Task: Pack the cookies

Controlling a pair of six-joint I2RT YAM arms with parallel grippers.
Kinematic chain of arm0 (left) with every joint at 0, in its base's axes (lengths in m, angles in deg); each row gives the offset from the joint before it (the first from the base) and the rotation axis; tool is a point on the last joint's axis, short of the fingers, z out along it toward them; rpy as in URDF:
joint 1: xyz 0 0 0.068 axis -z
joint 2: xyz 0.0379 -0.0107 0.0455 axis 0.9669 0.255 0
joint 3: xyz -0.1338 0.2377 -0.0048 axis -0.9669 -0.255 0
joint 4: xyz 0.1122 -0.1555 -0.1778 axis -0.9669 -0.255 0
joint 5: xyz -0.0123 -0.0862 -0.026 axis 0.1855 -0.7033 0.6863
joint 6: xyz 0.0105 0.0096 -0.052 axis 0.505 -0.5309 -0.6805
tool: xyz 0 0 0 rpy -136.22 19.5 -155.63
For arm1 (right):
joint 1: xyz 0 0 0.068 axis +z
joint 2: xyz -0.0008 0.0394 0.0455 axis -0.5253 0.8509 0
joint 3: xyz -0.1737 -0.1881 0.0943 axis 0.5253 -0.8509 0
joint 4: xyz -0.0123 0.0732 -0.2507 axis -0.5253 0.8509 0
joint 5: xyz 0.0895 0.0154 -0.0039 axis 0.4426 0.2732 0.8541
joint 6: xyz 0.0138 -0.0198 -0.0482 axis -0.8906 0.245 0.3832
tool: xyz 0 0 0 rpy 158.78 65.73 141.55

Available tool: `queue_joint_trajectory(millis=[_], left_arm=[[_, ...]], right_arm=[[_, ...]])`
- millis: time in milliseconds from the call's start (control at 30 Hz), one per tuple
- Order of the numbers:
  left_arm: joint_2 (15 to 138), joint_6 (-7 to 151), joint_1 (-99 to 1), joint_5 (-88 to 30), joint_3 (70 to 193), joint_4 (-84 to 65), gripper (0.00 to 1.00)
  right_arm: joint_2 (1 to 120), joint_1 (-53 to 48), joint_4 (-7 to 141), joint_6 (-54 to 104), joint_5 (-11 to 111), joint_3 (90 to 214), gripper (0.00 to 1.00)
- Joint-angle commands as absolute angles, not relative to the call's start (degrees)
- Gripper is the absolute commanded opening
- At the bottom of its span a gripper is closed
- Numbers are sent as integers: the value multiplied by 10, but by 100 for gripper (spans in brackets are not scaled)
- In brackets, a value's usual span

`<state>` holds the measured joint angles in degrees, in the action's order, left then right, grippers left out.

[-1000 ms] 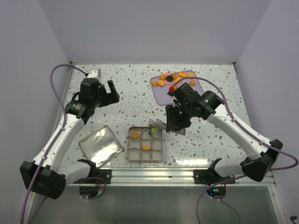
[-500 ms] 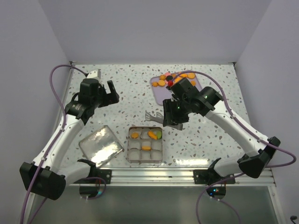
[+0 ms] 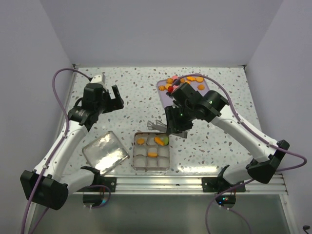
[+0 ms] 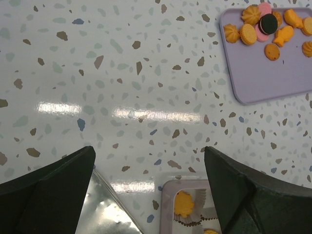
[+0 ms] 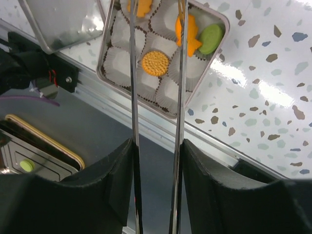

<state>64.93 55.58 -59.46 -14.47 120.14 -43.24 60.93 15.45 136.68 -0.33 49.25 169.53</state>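
Note:
The cookies (image 3: 183, 81) lie in a heap on a lilac tray (image 3: 168, 101) at the back; the left wrist view shows orange ones, a dark one (image 4: 267, 23) and a pink one (image 4: 264, 8). The square tin (image 3: 134, 157) of white paper cups holds a round orange cookie (image 5: 155, 62), an orange fish (image 5: 190, 36) beside a green one (image 5: 210, 39), and another orange one (image 5: 142, 7). My right gripper (image 5: 157, 146) is shut on metal tongs (image 5: 134, 73), which hang spread above the tin's back edge; their tips are out of the right wrist view. My left gripper (image 4: 148, 156) is open and empty over the bare table.
The tin's shiny lid (image 3: 104, 151) lies left of the tin, near the front rail (image 3: 161, 183). The right arm (image 3: 234, 129) reaches across from the front right. Walls close in on three sides.
The right gripper has lifted the tongs off the tin and moved them back and left. The green cookie now lies in the tin's back right cup beside an orange fish. The left arm has not moved.

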Motion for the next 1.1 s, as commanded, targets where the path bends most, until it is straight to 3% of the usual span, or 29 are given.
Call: queue_joint_trajectory(millis=[0, 367, 1067], left_arm=[[634, 567, -598, -142, 1193, -419, 100], [621, 564, -598, -139, 1177, -421, 100], [621, 570, -598, -128, 1188, -434, 100]], right_arm=[[607, 189, 1393, -3, 485, 1696, 45], [614, 217, 1419, -9, 412, 1634, 43], [623, 220, 1365, -9, 461, 1629, 44]])
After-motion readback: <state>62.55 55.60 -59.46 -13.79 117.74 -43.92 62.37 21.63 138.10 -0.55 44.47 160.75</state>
